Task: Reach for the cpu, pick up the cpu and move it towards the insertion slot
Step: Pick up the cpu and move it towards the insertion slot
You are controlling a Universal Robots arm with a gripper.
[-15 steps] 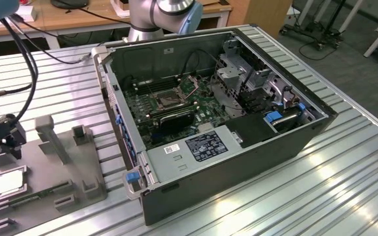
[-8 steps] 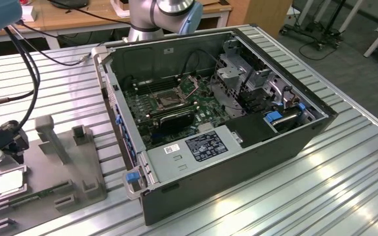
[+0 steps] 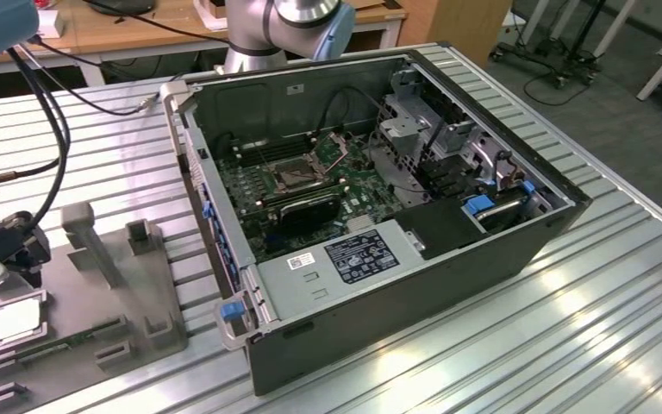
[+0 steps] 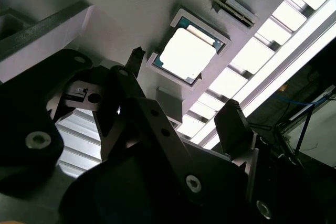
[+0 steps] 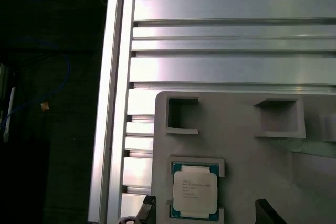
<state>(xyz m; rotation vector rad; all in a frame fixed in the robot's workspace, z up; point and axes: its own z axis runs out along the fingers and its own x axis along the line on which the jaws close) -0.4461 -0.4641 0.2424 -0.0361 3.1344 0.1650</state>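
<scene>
Flanking the cpu (image 5: 195,194) (seated in grey tray (image 5: 247,150)), spread fingers (image 4: 233,123) hover.

Silvery arm (image 3: 256,30) with a pale blue joint cap (image 3: 337,36), black cables (image 3: 53,129); black claw (image 4: 184,80) dotted with hex screws (image 4: 193,183).

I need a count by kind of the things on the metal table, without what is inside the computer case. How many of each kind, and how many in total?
cpu: 1
memory stick: 1
grey holder: 1
computer case: 1
Total: 4
</scene>
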